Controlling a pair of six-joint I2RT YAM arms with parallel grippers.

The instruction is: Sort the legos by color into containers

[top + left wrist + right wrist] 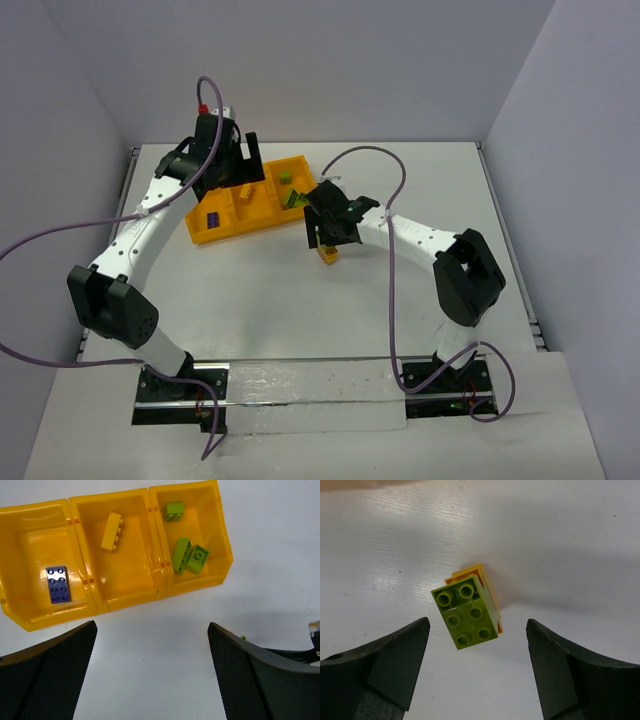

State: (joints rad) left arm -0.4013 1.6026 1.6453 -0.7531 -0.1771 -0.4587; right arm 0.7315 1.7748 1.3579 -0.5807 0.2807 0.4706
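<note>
Count time. One orange-yellow tray (130, 597), three sections. The left section holds a single dark purple-blue brick (57, 584) lying flat. The middle holds one orange-yellow brick (112, 531). The right is the busy one, with three lime green bricks: one (174, 510) at the far end and two (181, 554) (198, 559) touching each other nearer the front wall. That's five in the tray, in three colours between them.

Out on the white table (570, 540) sits a stack of two, a lime green brick (465, 611) pressed on top of an orange-yellow one (487, 582), of which only an edge peeks out from underneath. The top view puts the pair just in front of the tray's right end, clear of it.

Now the fingers. The right gripper (478, 621) hangs directly over that stack with its jaws spread — bare table shows on both sides of the brick, so it touches nothing and grips nothing. The left gripper (152, 625) is spread wider, also empty-handed, over bare table just in front of the tray.
</note>
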